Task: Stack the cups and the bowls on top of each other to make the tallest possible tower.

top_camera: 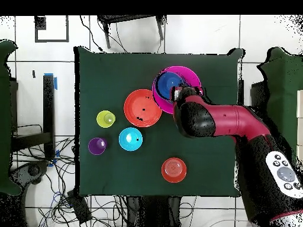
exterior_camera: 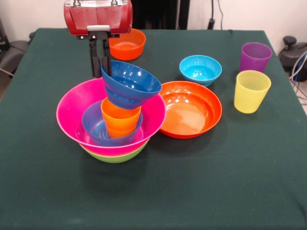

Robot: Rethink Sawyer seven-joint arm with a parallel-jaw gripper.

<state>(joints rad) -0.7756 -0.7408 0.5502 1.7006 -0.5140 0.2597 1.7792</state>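
Observation:
My gripper (exterior_camera: pixel 101 64) hangs over the tower's far side, shut on the rim of the dark blue bowl (exterior_camera: pixel 132 85). That bowl is tilted and rests on the orange cup (exterior_camera: pixel 120 119). The cup stands in a small blue bowl (exterior_camera: pixel 93 124) inside the big pink bowl (exterior_camera: pixel 72 103), which sits in the lime green bowl (exterior_camera: pixel 115 156). The shallow orange bowl (exterior_camera: pixel 191 108) touches the tower's right side. The cyan bowl (exterior_camera: pixel 200 69), small orange bowl (exterior_camera: pixel 127 44), purple cup (exterior_camera: pixel 255 56) and yellow cup (exterior_camera: pixel 251 91) stand apart. In the overhead view the arm (top_camera: pixel 213 121) covers part of the pink bowl (top_camera: pixel 192 77).
The dark green table cloth (exterior_camera: pixel 153 191) covers the table. The overhead view shows the shallow orange bowl (top_camera: pixel 142 107), yellow cup (top_camera: pixel 106 119), purple cup (top_camera: pixel 97 145), cyan bowl (top_camera: pixel 130 139) and small orange bowl (top_camera: pixel 174 169) spread left of the arm.

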